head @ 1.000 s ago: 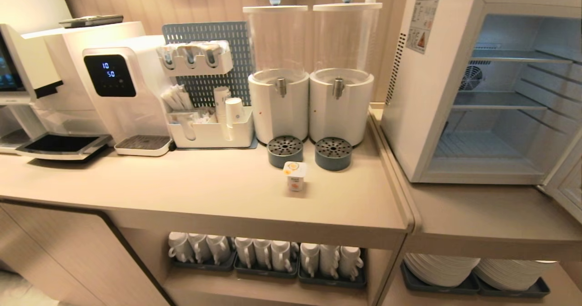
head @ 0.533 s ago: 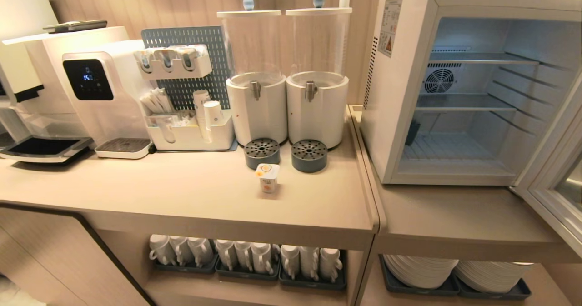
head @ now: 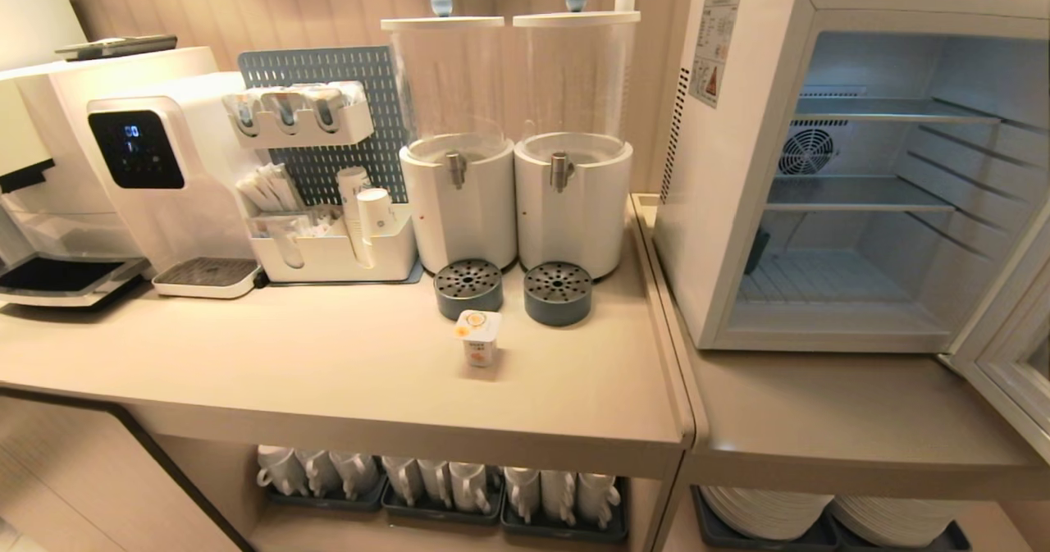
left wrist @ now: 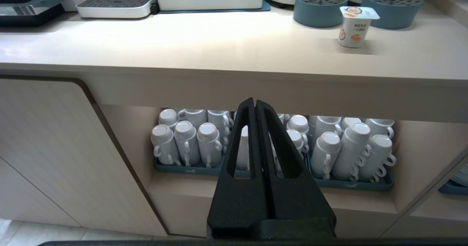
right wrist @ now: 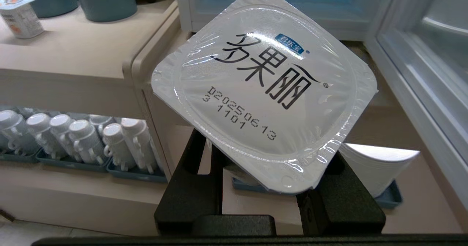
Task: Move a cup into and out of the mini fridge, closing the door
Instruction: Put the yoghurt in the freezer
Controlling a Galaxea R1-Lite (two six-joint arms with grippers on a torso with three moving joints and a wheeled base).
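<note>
Since a moment ago my view has swung, so the mini fridge [head: 853, 175] now shows more fully on the right; nothing on the counter itself moved. Nearest me, my right gripper [right wrist: 263, 187] clamps a sealed cup [right wrist: 265, 92], foil lid towards the camera, in front of the cabinet below the counter. My left gripper [left wrist: 256, 109] hangs closed and empty before the mug shelf [left wrist: 278, 180]. Farther off, a second cup [head: 477, 337] stands on the counter [head: 328, 363]. Beyond, the fridge's door [head: 1013, 363] stands open.
</note>
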